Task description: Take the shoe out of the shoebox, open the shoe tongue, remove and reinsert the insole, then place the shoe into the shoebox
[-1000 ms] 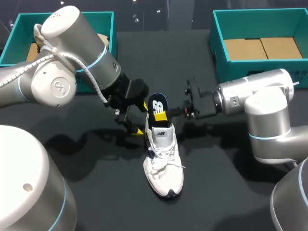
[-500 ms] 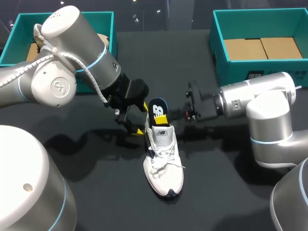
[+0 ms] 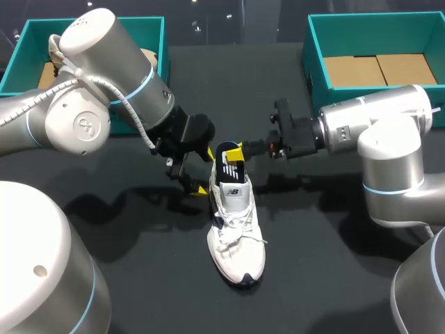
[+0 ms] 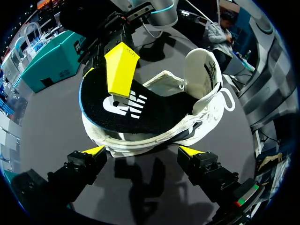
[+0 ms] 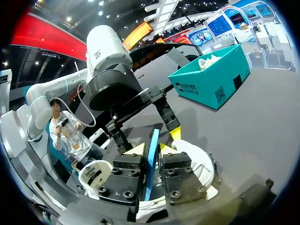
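Right wrist view has the right gripper (image 5: 152, 152) clenched on the insole (image 5: 153, 140), which stands half out of the shoe (image 3: 236, 229) on the table (image 3: 153, 292) — the left gripper (image 4: 140, 151) sits spread just behind that shoe's heel, seemingly not touching, probably to steady it.

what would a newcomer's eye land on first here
The white shoe sits mid-table, its dark insole sticking up from the heel, pinched by the right gripper. The left gripper is open beside the heel. The left shoebox and right shoebox, both teal, stand at the far corners.
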{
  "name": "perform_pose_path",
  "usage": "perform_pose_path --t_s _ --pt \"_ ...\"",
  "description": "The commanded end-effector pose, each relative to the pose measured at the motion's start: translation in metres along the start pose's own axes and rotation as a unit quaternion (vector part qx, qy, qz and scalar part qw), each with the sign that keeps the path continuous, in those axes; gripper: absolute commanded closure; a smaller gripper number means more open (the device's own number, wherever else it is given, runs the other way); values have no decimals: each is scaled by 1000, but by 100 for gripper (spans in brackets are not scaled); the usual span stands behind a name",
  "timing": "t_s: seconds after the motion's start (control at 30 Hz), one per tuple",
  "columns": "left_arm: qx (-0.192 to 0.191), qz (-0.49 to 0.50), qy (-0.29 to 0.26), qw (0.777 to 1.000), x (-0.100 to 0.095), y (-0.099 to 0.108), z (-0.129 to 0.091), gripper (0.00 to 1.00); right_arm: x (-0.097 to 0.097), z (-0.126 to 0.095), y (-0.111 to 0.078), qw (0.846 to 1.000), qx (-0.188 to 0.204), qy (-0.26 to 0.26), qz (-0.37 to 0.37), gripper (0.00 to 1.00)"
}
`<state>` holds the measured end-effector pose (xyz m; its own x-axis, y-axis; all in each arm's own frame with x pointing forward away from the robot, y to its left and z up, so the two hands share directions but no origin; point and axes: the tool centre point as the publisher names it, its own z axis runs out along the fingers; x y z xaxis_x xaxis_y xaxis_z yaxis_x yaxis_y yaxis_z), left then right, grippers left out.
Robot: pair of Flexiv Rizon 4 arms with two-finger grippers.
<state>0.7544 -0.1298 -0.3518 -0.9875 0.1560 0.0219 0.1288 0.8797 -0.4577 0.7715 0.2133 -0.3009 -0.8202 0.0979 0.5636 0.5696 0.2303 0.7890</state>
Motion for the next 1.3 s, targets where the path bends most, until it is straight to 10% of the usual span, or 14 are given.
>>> perform_pose_path --t_s 0.03,0.57,0.63,0.73,1.07,1.3 --pt "-1 0 -1 1000 0 0 1 0 -7 9 -6 1000 5 6 8 100" --pt "-1 0 -1 1000 0 0 1 0 14 7 -41 999 26 -15 41 99" --pt "-1 0 -1 1000 0 0 1 0 15 7 -36 999 23 -16 32 71" --pt "-1 0 -1 1000 0 0 1 0 15 6 -28 999 21 -19 19 62" --pt "-1 0 -1 1000 0 0 1 0 2 3 -11 999 20 -28 2 66" --pt "-1 0 -1 1000 0 0 1 0 -5 7 -14 999 28 -29 12 100"
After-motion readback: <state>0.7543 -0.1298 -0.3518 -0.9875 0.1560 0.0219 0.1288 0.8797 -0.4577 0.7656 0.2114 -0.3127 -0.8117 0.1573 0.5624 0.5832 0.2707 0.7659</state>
